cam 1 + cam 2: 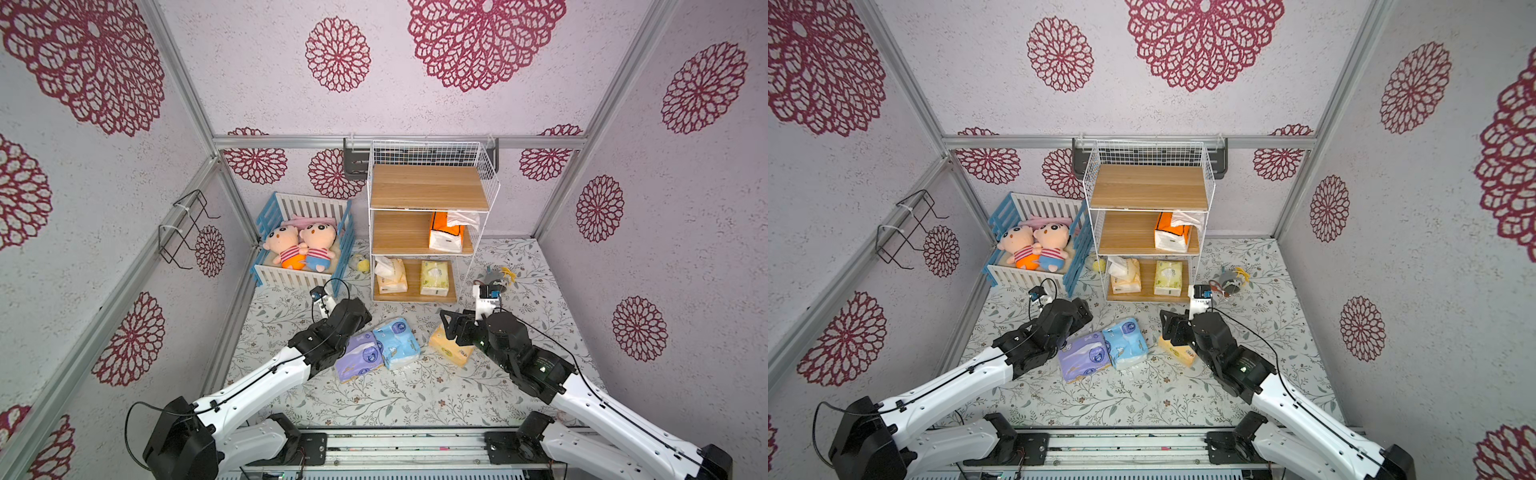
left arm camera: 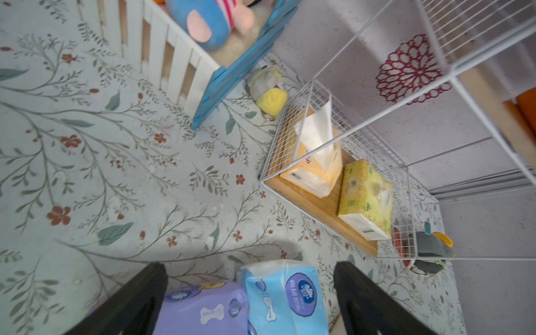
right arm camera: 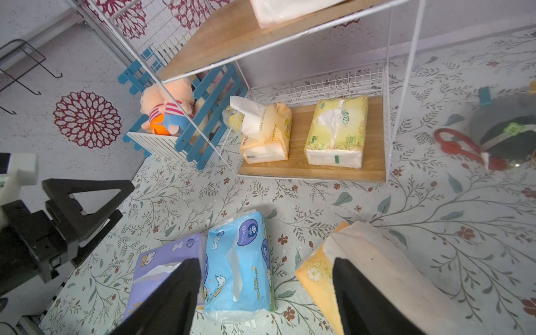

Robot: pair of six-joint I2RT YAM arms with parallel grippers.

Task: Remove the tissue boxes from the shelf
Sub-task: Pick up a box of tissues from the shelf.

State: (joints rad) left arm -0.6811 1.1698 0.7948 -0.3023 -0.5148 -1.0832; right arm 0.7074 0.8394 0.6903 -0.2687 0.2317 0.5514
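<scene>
The shelf (image 1: 428, 187) stands at the back, white wire with wooden boards. Its middle board carries an orange-and-white tissue box (image 1: 446, 232). On the bottom board lie a cream-yellow one (image 1: 390, 276) and a pale green one (image 1: 434, 277). Three more lie on the floral floor: purple (image 1: 359, 357), light blue (image 1: 397, 343) and yellow-orange (image 1: 451, 351). My left gripper (image 2: 251, 268) hangs open over the purple and blue packs, holding nothing. My right gripper (image 3: 265, 265) is open too, with one finger (image 3: 362, 290) over the yellow-orange pack (image 3: 316, 278).
A blue-and-white crib (image 1: 299, 245) with two plush dolls stands left of the shelf, with a small yellow plush (image 1: 360, 262) between them. A grey toy (image 1: 496, 276) lies right of the shelf. A black wire rack (image 1: 187, 228) hangs on the left wall.
</scene>
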